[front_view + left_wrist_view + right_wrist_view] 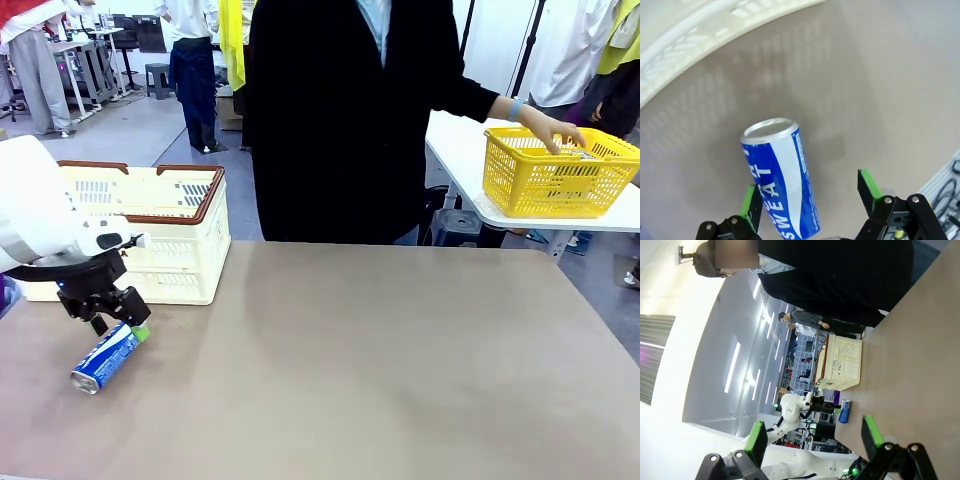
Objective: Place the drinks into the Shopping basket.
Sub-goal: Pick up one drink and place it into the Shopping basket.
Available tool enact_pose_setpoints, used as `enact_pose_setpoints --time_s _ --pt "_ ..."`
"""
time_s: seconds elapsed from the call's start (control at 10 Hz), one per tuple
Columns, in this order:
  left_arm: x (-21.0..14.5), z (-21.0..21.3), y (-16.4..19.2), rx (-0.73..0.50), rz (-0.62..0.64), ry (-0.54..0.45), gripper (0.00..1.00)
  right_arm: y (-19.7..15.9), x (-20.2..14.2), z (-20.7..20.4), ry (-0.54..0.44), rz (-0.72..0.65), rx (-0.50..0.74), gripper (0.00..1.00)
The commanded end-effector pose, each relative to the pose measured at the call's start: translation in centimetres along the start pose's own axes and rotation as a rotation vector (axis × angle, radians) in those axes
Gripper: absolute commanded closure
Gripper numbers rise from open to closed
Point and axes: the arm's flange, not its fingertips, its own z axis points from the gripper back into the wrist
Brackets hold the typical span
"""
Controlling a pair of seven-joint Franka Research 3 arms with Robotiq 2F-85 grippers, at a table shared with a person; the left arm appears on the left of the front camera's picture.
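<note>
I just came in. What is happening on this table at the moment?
The left gripper is low over a blue can that lies on its side on the table, near the cream shopping basket. Its jaws are open, one on each side of the can, so the can is not gripped yet. The right gripper is open and holds nothing. The person's hand reaches into a yellow basket on another table at the far side.
</note>
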Motion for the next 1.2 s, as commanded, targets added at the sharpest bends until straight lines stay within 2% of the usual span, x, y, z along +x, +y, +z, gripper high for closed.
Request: enact_pose_setpoints --time_s 0.0,0.2,0.6,0.9,1.0,1.1 --pt "-11.8 -2.3 -1.6 -0.008 -0.031 -0.072 0.00 0.1 -0.2 0.1 0.008 0.025 0.002 0.00" --pt "-12.1 -2.7 -1.5 0.014 -0.023 -0.040 0.00 0.1 -0.2 0.1 0.008 0.025 0.002 0.00" --pt "-12.9 -5.1 -1.8 0.045 0.014 0.106 0.00 0.1 -0.2 0.1 0.008 0.025 0.002 0.00" --pt "-13.2 -5.9 -2.1 0.074 0.006 0.155 0.00 0.1 -0.2 0.1 0.008 0.025 0.002 0.00" --pt "-13.1 -6.0 -2.1 0.066 -0.004 0.156 0.21 0.1 -0.2 0.1 0.008 0.025 0.002 0.00" --pt "-13.0 -6.2 -2.1 0.079 0.000 0.161 0.69 0.1 -0.2 0.1 0.008 0.025 0.002 0.00"
